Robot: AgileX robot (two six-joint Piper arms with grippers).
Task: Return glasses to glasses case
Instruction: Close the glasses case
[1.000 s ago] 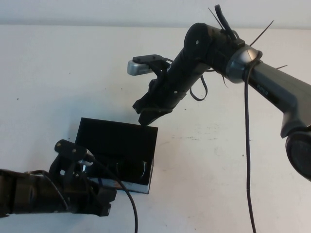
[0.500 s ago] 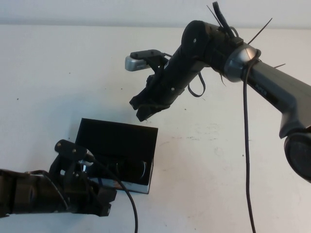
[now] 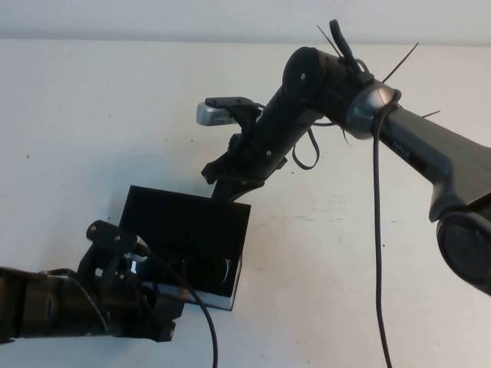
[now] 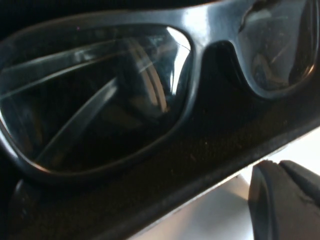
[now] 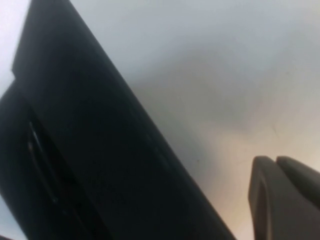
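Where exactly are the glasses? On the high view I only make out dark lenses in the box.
Observer: Left wrist view shows the glasses lying inside the glasses case, temples folded behind the lenses.
Operator: Is the right gripper gripping the lid?
Observer: No. The right gripper has its fingers shut on nothing, with bare table between them and the case.
Operator: And the left?
Observer: The left gripper is shut too, just outside the case's rim, off the glasses.

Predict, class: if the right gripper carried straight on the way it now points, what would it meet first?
Probably the raised lid of the glasses case: the right gripper points down just behind its far edge. Depth is unclear; it might slip past, onto the table.
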